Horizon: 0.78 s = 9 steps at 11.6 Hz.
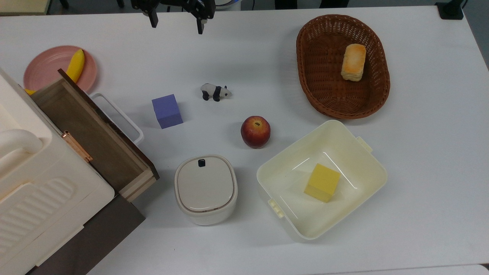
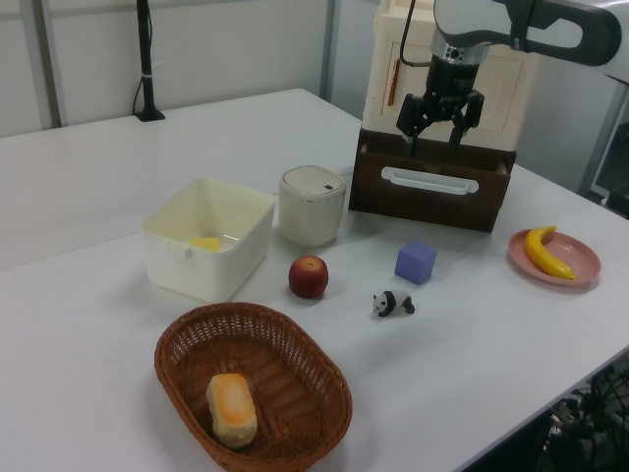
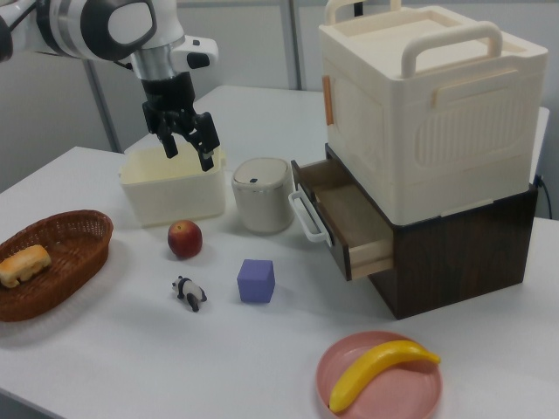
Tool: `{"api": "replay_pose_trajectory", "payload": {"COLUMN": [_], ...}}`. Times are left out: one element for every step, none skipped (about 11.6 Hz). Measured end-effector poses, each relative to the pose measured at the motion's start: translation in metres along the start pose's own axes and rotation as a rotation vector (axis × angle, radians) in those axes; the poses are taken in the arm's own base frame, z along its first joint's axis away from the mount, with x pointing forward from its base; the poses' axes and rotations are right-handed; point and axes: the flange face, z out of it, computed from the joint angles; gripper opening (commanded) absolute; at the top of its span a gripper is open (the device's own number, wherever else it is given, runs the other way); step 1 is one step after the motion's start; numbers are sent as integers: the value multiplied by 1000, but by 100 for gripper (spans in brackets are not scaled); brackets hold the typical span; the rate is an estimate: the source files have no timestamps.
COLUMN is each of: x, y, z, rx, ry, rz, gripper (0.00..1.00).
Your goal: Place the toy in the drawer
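Overhead, the top view shows the drawer [image 1: 95, 133] bare inside, claw [image 1: 176, 23] spread, toy [image 1: 216, 91] free.

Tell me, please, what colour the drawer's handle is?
White: the loop handle on the dark brown drawer front shows best in the left view.

Woven wicker basket [image 1: 378, 95], wooden drawer [image 1: 95, 133], glossy plastic tub [image 1: 366, 168]

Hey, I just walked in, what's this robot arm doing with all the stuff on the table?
Nothing is being handled yet. The end effector hangs open and empty above the table. The panda toy stands untouched on the tabletop between the purple cube and the apple. The drawer is already pulled open, with nothing seen inside.
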Motion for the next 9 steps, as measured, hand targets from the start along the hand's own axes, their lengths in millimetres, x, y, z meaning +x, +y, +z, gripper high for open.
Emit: {"api": "replay_pose_trajectory", "payload": {"x": [0,0,1,1,1,1,1,1,1], "y": [0,1,6,10,10,10,9,9,9], "z": [0,0,0,0,0,0,0,0,0], "rx": [0,23,41,48,48,48,49,49,49], "ry": [0,-2,-2,-2,-2,-2,-2,-2,-2], "rz": [-1,-19,-36,-41,-48,-50,-52,-53,-55], "gripper": [100,100,100,100,100,100,100,100,100]}}
